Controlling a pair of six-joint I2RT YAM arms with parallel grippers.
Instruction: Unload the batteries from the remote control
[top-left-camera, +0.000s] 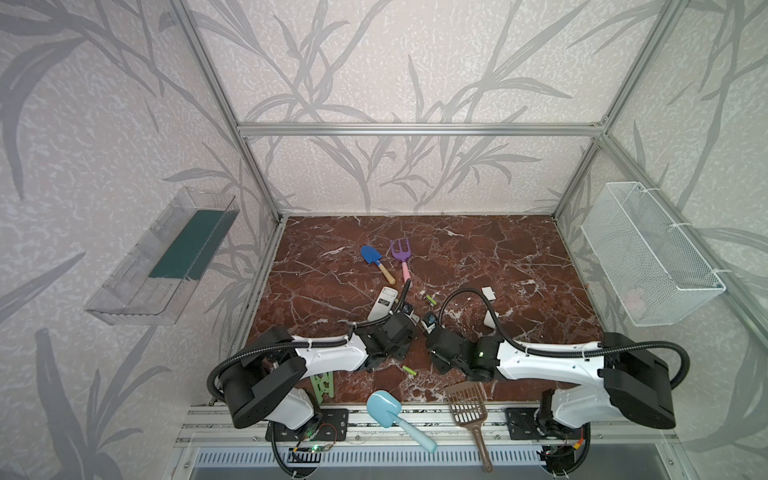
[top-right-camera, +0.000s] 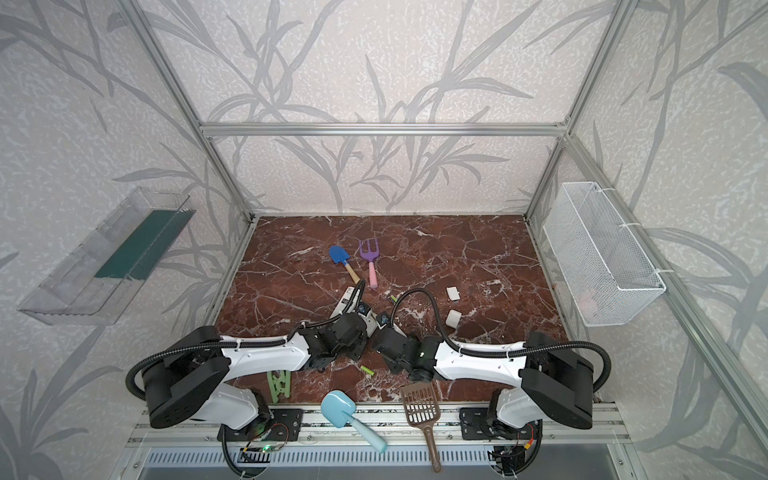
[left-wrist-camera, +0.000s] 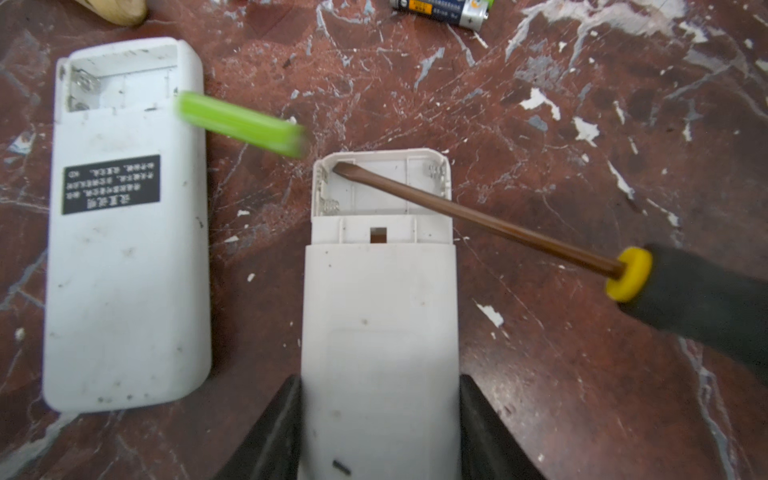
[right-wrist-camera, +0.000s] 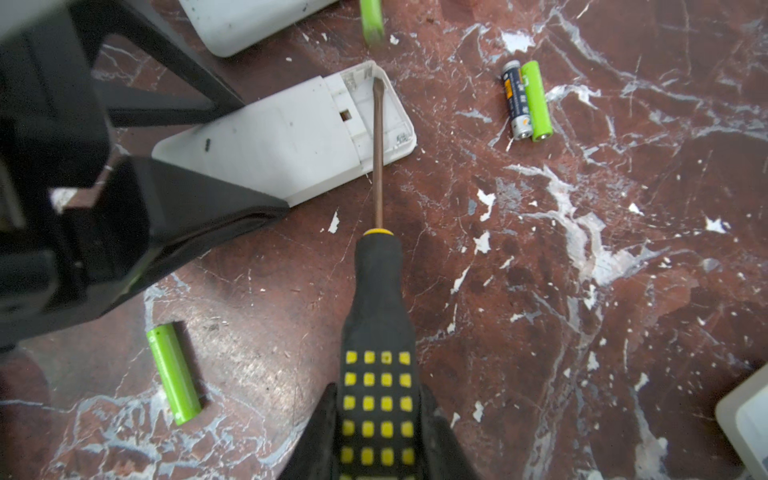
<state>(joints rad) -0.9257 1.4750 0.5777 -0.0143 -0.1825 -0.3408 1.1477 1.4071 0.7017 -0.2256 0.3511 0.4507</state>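
Observation:
My left gripper (left-wrist-camera: 380, 386) is shut on a white remote control (left-wrist-camera: 380, 299) lying face down, its battery bay open and empty. My right gripper (right-wrist-camera: 378, 399) is shut on the yellow-black screwdriver (right-wrist-camera: 376, 299), whose tip rests in a far corner of that bay. One lime-green battery (left-wrist-camera: 241, 124) shows blurred just beyond the bay, beside a second white remote (left-wrist-camera: 124, 249) whose bay is also empty. Another green battery (right-wrist-camera: 173, 374) lies near the left gripper's body. A third (right-wrist-camera: 536, 99) lies against a dark blue cell (right-wrist-camera: 515, 99). In both top views the grippers (top-left-camera: 409, 312) (top-left-camera: 428, 321) meet mid-table.
Two white battery covers (top-left-camera: 488, 294) (top-left-camera: 490, 319) lie right of the grippers. A blue trowel (top-left-camera: 370, 255) and purple fork (top-left-camera: 401, 251) lie behind. At the front edge are a light-blue scoop (top-left-camera: 384, 409), a brown slotted scoop (top-left-camera: 465, 405) and a green piece (top-left-camera: 322, 384). A wire basket (top-left-camera: 652, 257) hangs on the right wall.

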